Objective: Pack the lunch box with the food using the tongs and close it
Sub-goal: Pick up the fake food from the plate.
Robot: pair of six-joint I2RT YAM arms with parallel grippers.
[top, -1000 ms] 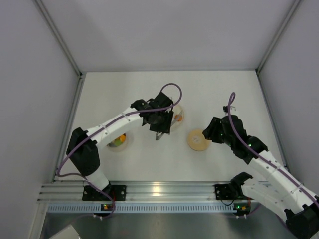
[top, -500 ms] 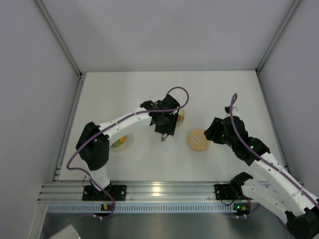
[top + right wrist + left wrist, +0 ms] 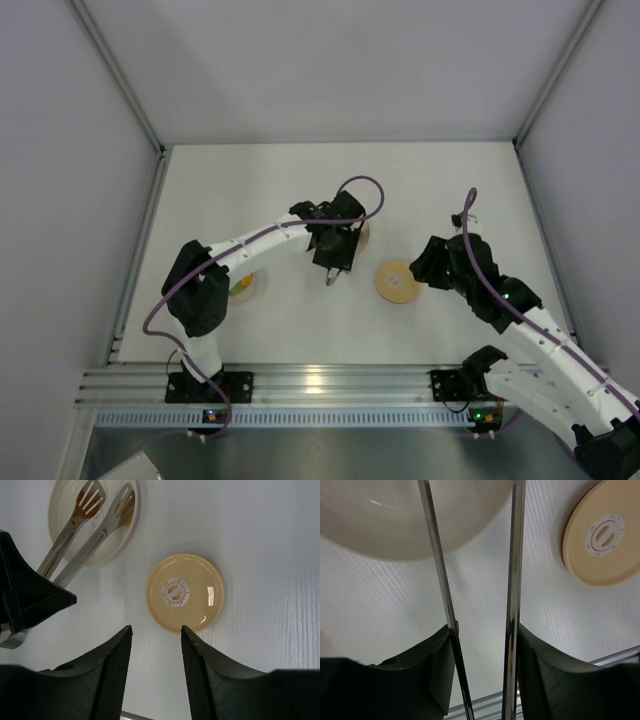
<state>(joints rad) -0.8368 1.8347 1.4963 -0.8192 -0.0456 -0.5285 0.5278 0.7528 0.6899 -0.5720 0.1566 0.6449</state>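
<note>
Left claw [image 3: 482, 636] clamped on tongs [image 3: 515, 555], tips apart over plate [image 3: 62, 510], positioned for a pick. Right claw [image 3: 155, 645] open, empty, above lid [image 3: 184, 592], evidently awaiting closing. Lunch box [image 3: 243, 288] beside left arm

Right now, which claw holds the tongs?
The left claw: it is closed on both arms of the tongs. The right claw is open, empty, above the tan lid.

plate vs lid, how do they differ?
Plate is cream and wider; lid is tan and smaller. Plate is dished; lid is flat with a white centre dial. Tongs tips are over the plate; nothing is on the lid. Both are round and sit on the table.
</note>
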